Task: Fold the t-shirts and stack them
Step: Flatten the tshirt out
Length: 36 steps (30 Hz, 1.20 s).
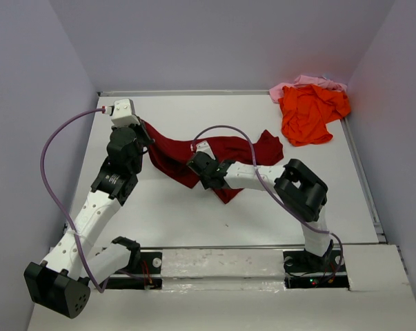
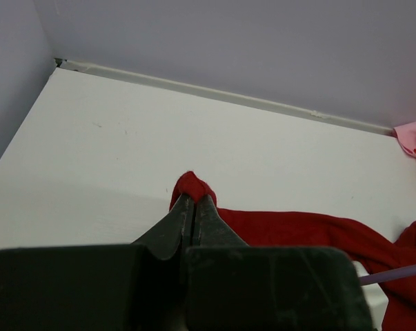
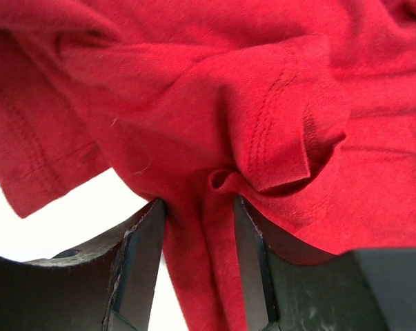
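Observation:
The maroon t-shirt (image 1: 228, 148) lies crumpled across the middle of the table, stretched from left to right. My left gripper (image 1: 145, 136) is shut on its left end; in the left wrist view a small red tuft (image 2: 192, 183) pokes out past the pinched tips of that gripper (image 2: 194, 198). My right gripper (image 1: 196, 161) sits over the shirt's middle. In the right wrist view its jaws (image 3: 199, 203) stand apart with a hanging fold of the red cloth (image 3: 214, 89) between them. The orange t-shirt (image 1: 308, 114) and pink t-shirt (image 1: 311, 81) lie bunched at the back right corner.
Pale walls close in the table on the left, back and right. A raised strip (image 2: 214, 92) runs along the back edge. A purple cable (image 1: 56, 152) loops off the left arm, and another (image 1: 263, 183) off the right arm. Bare tabletop (image 1: 194, 214) lies in front of the shirt.

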Tool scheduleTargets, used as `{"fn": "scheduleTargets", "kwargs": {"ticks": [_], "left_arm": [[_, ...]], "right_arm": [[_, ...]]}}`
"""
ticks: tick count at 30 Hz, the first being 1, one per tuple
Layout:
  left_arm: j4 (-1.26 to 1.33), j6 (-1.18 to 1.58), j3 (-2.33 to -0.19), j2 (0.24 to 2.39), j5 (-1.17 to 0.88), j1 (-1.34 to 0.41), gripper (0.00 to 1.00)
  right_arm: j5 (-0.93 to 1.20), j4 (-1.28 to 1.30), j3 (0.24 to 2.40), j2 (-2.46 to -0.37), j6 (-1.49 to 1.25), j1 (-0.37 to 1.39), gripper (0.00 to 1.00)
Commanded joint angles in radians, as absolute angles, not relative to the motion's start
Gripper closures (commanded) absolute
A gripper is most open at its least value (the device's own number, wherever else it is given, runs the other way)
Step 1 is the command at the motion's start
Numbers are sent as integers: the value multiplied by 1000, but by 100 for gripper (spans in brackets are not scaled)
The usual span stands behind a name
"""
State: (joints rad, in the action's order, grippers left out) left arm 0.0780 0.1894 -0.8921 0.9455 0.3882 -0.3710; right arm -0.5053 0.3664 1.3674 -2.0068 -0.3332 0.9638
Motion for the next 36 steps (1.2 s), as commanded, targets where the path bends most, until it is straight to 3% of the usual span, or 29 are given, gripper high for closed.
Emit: {"fn": "scheduleTargets", "kwargs": {"ticks": [1, 22, 36], "left_arm": [[126, 192, -893, 922, 387, -364, 100], [126, 190, -893, 919, 387, -364, 100], [127, 190, -893, 917, 385, -364, 100]], "right_arm": [[-549, 356, 1417, -2016, -339, 950, 50], [-577, 368, 1468, -2034, -324, 937, 47], [-584, 367, 1440, -2052, -342, 917, 57]]}}
